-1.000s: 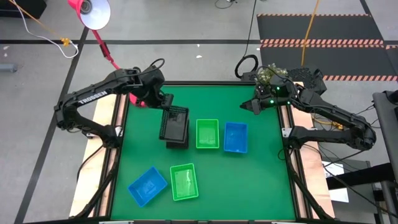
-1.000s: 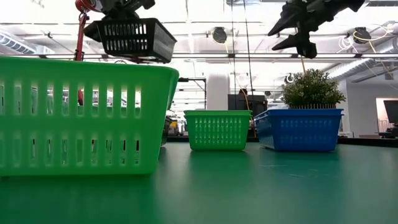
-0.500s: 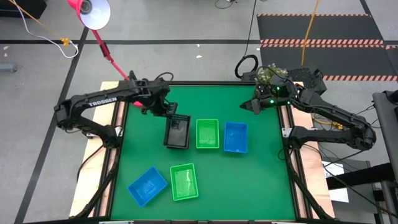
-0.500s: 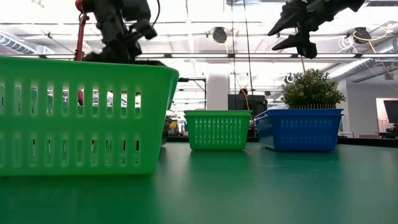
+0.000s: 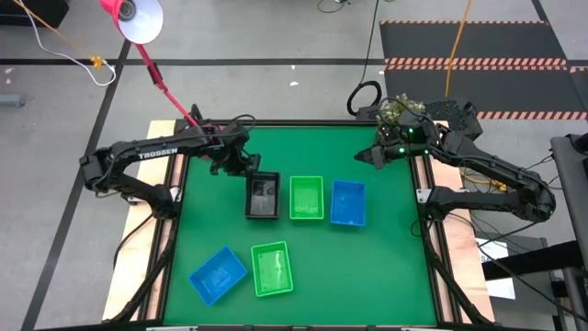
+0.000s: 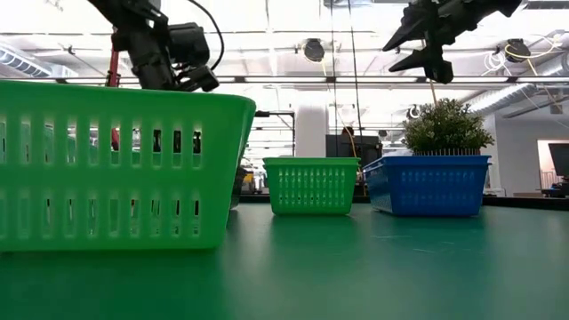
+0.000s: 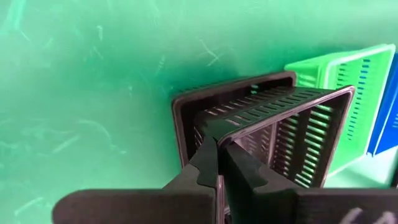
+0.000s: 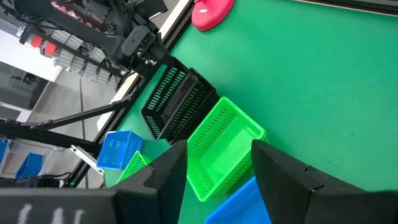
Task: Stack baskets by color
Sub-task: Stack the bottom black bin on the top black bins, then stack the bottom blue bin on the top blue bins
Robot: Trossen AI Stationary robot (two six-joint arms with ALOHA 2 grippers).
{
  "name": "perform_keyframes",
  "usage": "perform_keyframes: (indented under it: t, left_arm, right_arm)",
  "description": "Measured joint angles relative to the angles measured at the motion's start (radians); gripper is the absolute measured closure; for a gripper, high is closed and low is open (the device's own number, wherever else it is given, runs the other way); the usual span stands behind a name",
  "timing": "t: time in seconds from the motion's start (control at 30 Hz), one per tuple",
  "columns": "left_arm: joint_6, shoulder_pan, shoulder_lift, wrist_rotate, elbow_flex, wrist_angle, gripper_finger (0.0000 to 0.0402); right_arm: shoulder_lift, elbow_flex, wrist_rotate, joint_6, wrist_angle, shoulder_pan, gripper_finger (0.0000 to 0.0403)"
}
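A black basket (image 5: 263,196) hangs from my shut left gripper (image 5: 246,168), partly down inside another black basket (image 7: 180,127) that stands on the green table. A green basket (image 5: 306,198) and a blue basket (image 5: 347,202) stand in a row to its right. Another blue basket (image 5: 218,274) and another green basket (image 5: 272,268) rest nearer the front edge. My right gripper (image 5: 370,156) hangs open and empty above the table's far right. My left gripper pinches the upper black basket's left long wall at its rim (image 7: 219,129) between its two fingers. The fingers slant down from the table's far left. The basket sits a little tilted, nested inside the lower black basket.
A pink lamp base (image 8: 211,12) stands at the table's far left corner, its red stem rising past my left arm. A small plant (image 6: 447,124) stands beyond the far right edge. Bare green mat (image 5: 367,267) lies at the front right.
My left gripper has come down, still shut on the black basket. The basket hung tipped and clear above the other black basket. It has sunk into that basket and now lies almost level with it.
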Motion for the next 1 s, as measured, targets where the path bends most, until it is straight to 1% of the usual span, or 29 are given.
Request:
perform_keyframes:
  t: [0.33, 0.43, 0.53, 0.8, 0.9, 1.0]
  left_arm:
    - [0.043, 0.015, 0.000, -0.002, -0.001, 0.004, 0.0391]
    - [0.035, 0.015, 0.000, -0.022, -0.001, 0.004, 0.0387]
    - [0.025, 0.015, 0.000, -0.044, -0.001, 0.004, 0.0363]
    - [0.032, 0.012, 0.000, -0.045, -0.001, 0.003, 0.0294]
    - [0.047, 0.012, 0.000, -0.036, -0.001, 0.002, 0.0277]
    - [0.059, 0.007, 0.000, -0.001, -0.001, 0.002, 0.0270]
  right_arm:
    - [0.000, 0.000, 0.015, -0.019, 0.000, 0.000, 0.0232]
    - [0.000, 0.000, 0.025, -0.022, 0.000, 0.000, 0.0232]
    - [0.000, 0.000, 0.025, -0.028, 0.000, 0.000, 0.0232]
    - [0.000, 0.000, 0.022, 0.002, 0.000, 0.000, 0.0232]
    - [0.000, 0.000, 0.020, 0.034, 0.000, 0.001, 0.0232]
    - [0.000, 0.000, 0.019, 0.083, 0.000, 0.005, 0.0232]
